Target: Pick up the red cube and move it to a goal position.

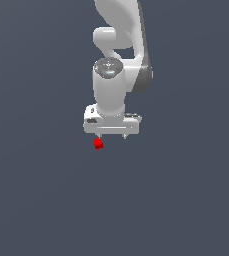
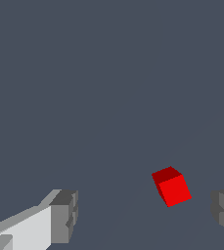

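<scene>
The red cube [image 1: 98,144] is a tiny bright red block on the dark grey floor, just below the white gripper's [image 1: 112,136] end on the exterior view's left. In the wrist view the red cube [image 2: 171,186] lies between the two grey fingertips [image 2: 64,216], closer to one of them and turned at an angle. The gripper [image 2: 145,215] is open, its fingers spread far wider than the cube. Nothing is held. I cannot tell how high the fingertips hang above the floor.
The white arm [image 1: 117,60] rises behind the gripper toward the top of the exterior view. The rest of that view is plain dark grey floor [image 1: 46,200].
</scene>
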You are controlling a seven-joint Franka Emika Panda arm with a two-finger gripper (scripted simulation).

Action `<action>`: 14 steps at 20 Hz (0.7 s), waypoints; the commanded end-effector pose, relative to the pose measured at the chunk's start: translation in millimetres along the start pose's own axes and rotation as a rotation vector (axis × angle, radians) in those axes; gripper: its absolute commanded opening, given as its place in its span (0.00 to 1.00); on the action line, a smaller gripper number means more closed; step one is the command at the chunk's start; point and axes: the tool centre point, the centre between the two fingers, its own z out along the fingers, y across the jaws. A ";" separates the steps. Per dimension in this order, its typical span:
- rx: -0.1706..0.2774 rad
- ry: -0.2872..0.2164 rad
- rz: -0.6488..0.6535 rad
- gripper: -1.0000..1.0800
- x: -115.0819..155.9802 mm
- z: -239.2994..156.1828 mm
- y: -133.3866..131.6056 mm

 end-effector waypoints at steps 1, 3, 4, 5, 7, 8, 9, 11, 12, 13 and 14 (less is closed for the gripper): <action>0.000 0.000 0.000 0.96 0.0 0.0 0.0; 0.000 0.000 -0.002 0.96 -0.5 0.9 0.4; 0.000 0.000 -0.005 0.96 -1.0 2.0 0.9; 0.000 0.000 -0.009 0.96 -1.8 3.5 1.5; -0.001 0.000 -0.020 0.96 -4.1 7.9 3.5; -0.001 -0.001 -0.028 0.96 -5.6 10.8 4.7; -0.001 -0.001 -0.036 0.96 -7.3 14.1 6.2; -0.002 -0.001 -0.056 0.96 -11.2 21.9 9.8; -0.003 -0.002 -0.068 0.96 -13.5 26.5 11.9; -0.003 -0.002 -0.081 0.96 -15.9 31.5 14.3; -0.004 -0.002 -0.094 0.96 -18.5 36.9 16.9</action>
